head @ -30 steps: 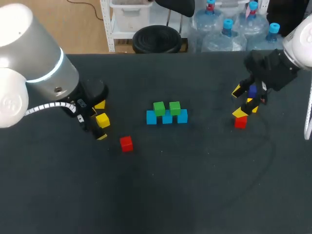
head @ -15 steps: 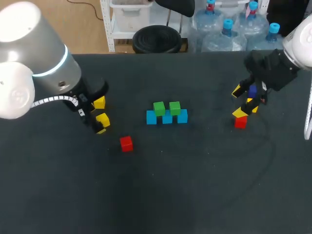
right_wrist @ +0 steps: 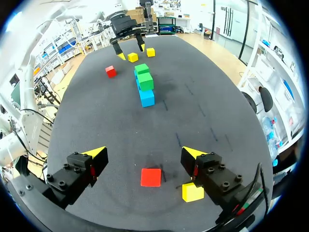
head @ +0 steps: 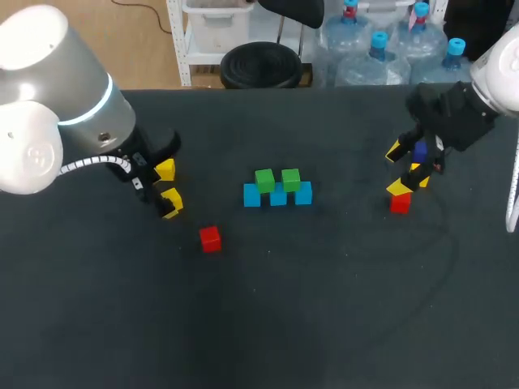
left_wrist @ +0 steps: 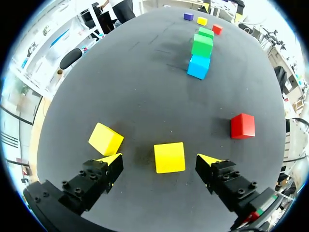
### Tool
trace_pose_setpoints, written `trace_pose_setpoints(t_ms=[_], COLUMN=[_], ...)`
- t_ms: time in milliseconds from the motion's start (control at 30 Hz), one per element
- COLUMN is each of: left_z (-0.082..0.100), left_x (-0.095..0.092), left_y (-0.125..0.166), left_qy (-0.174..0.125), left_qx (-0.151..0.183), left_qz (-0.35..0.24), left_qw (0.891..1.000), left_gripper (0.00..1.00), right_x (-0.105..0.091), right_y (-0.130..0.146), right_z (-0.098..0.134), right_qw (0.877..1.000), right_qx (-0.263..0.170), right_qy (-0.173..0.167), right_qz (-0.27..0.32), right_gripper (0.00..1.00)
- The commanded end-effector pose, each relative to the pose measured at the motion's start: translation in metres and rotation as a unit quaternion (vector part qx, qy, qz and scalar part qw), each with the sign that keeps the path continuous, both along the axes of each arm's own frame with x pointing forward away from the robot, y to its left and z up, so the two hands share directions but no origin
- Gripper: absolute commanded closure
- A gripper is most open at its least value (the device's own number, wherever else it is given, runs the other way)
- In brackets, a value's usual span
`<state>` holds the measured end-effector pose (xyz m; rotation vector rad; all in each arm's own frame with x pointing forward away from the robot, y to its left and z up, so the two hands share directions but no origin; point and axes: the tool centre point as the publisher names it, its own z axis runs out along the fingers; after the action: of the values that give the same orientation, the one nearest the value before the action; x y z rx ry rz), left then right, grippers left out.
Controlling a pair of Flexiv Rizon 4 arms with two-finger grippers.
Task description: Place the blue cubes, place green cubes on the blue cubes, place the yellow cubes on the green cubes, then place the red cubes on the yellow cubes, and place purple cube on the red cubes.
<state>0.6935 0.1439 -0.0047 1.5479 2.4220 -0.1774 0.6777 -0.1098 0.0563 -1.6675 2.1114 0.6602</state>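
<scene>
No readable text, numbers or signs are showing in any view. Nothing legible is coming through at this resolution.

Counter [head: 324,308]: plain matte black. Blue cubes [head: 278,195]: bright sky blue. Green cubes [head: 264,179]: vivid green. Yellow cubes [left_wrist: 169,157], red cubes [head: 210,237], purple cube [left_wrist: 188,16]: solid, unpatterned. Left gripper [left_wrist: 159,158] and right gripper [right_wrist: 143,151]: black, yellow tips.
</scene>
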Motion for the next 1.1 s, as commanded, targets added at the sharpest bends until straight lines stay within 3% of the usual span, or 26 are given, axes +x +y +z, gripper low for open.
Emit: trace_pose_setpoints(t_ms=[33, 267, 300, 367, 600, 633, 667, 700, 1100], left_z=[-0.0019, -0.0017, -0.0024, -0.0035, -0.0051, -0.0051, -0.0051, -0.0050, -0.0019], left_x=[0.0031, 0.0025, 0.0023, 0.0022, 0.0023, 0.0024, 0.0025, 0.0026, 0.0039], left_y=[0.0003, -0.0013, -0.0013, -0.0014, -0.0021, -0.0023, -0.0024, -0.0025, -0.0032], left_qy=[0.002, -0.003, -0.003, 0.001, 0.001, 0.000, -0.001, -0.001, -0.002], left_qx=[-0.004, -0.004, -0.004, -0.004, -0.006, -0.006, -0.006, -0.006, -0.003], left_qz=[-0.004, -0.008, -0.008, -0.006, -0.007, -0.008, -0.008, -0.009, -0.011], left_qw=[1.000, 1.000, 1.000, 1.000, 1.000, 1.000, 1.000, 1.000, 1.000], left_gripper=[0.00, 0.00, 0.06, 0.00, 0.00, 0.19, 0.51, 0.56, 0.55], right_x=[0.0005, 0.0005, 0.0005, 0.0005, 0.0005, 0.0005, 0.0005, 0.0005, 0.0005], right_y=[0.0000, 0.0000, 0.0000, 0.0000, 0.0000, 0.0000, 0.0000, 0.0000, 0.0000], right_z=[-0.0006, -0.0006, -0.0006, -0.0006, -0.0006, -0.0006, -0.0006, -0.0006, -0.0006], right_qw=[1.000, 1.000, 1.000, 1.000, 1.000, 1.000, 1.000, 1.000, 1.000], right_qx=[0.001, 0.001, 0.001, 0.001, 0.001, 0.001, 0.001, 0.001, 0.001], right_qy=[0.000, 0.000, 0.000, 0.000, 0.000, 0.000, 0.000, 0.000, 0.000], right_qz=[0.001, 0.001, 0.001, 0.001, 0.001, 0.001, 0.001, 0.001, 0.001], right_gripper=[0.00, 0.00, 0.00, 0.00, 0.00, 0.00, 0.00, 0.00, 0.00])
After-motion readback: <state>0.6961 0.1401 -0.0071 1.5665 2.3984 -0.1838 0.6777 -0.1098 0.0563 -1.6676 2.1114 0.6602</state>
